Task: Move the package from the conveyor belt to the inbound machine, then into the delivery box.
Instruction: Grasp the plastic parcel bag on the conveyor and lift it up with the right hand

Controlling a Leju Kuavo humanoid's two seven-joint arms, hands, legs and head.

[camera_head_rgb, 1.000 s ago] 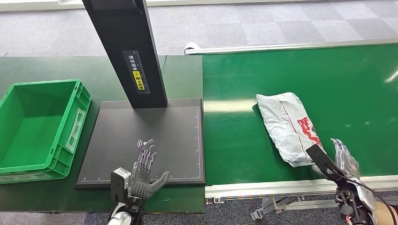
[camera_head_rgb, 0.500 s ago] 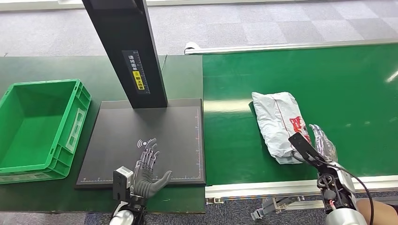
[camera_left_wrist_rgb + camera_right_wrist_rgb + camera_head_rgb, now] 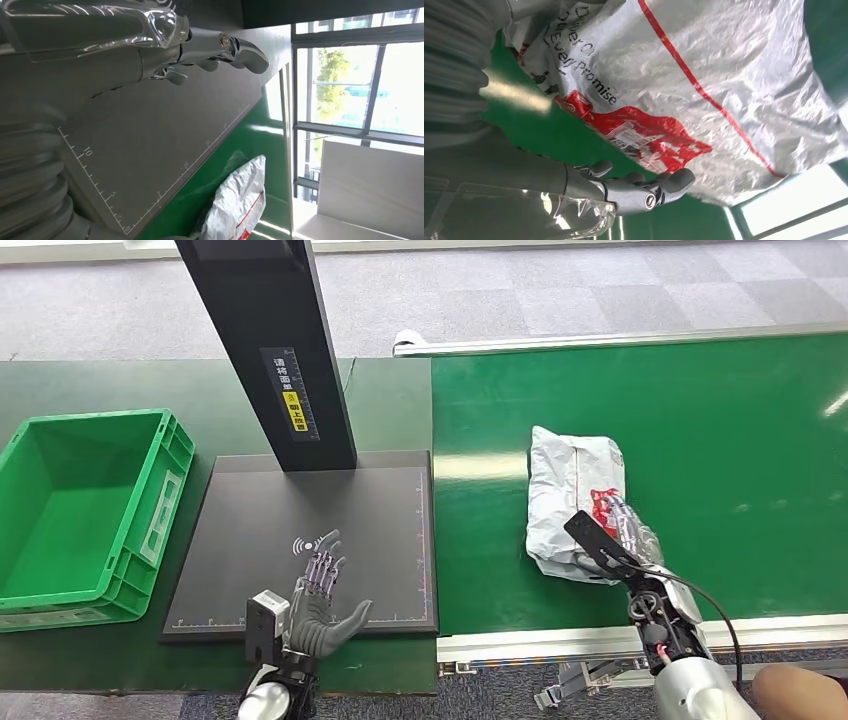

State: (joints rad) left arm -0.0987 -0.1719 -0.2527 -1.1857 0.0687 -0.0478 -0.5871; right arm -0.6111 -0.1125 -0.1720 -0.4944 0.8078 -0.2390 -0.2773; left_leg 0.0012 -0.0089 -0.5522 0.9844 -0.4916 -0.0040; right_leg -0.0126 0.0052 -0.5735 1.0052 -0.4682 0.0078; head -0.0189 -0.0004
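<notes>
White plastic mailer package lies on green conveyor belt, long axis 12-to-6. Our right hand sits over its 5 o'clock corner, fingers spread, nothing gripped yet. Left hand released, over scanner plate. Right hand nearer; plate lies at 9 o'clock.

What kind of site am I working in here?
Probably a parcel sorting station: a green conveyor belt carrying a plastic mail package, a black scanning platform with a post, and a green crate.
</notes>
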